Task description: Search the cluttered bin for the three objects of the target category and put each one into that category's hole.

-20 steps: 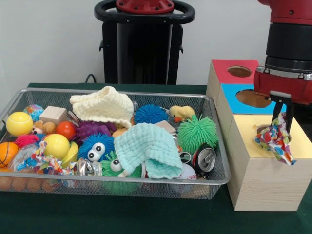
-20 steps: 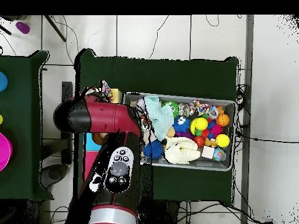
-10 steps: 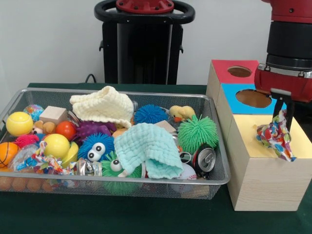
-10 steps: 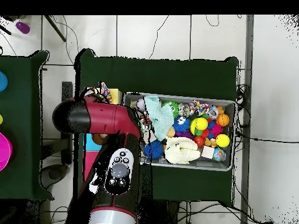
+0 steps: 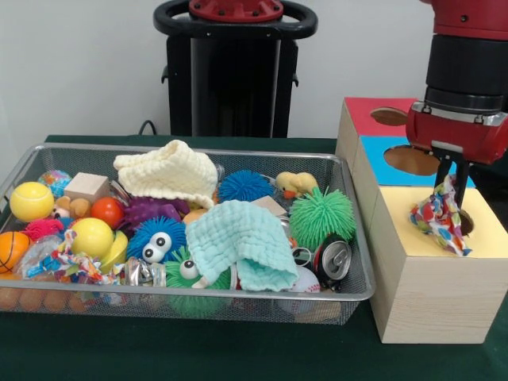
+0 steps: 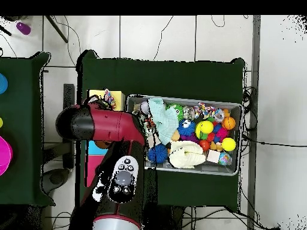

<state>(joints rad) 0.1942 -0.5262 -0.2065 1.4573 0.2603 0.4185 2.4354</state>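
The gripper has its fingers clamped on 1 knotted cloth toy, hanging over the yellow box just beside the wire bin. Inside the bin lie another knotted cloth toy, 2 washcloths and spiky balls.

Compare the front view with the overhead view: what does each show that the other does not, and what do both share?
Only the front view shows the gripper shut on the patterned cloth toy above the yellow box top, plus the round holes in the red box top and blue box top.

Only the overhead view shows the floor around the table, a second green table at the left edge, and the arm from above, covering most of the boxes.

Both show the wire mesh bin of toys, with the mint washcloth and pale yellow washcloth.
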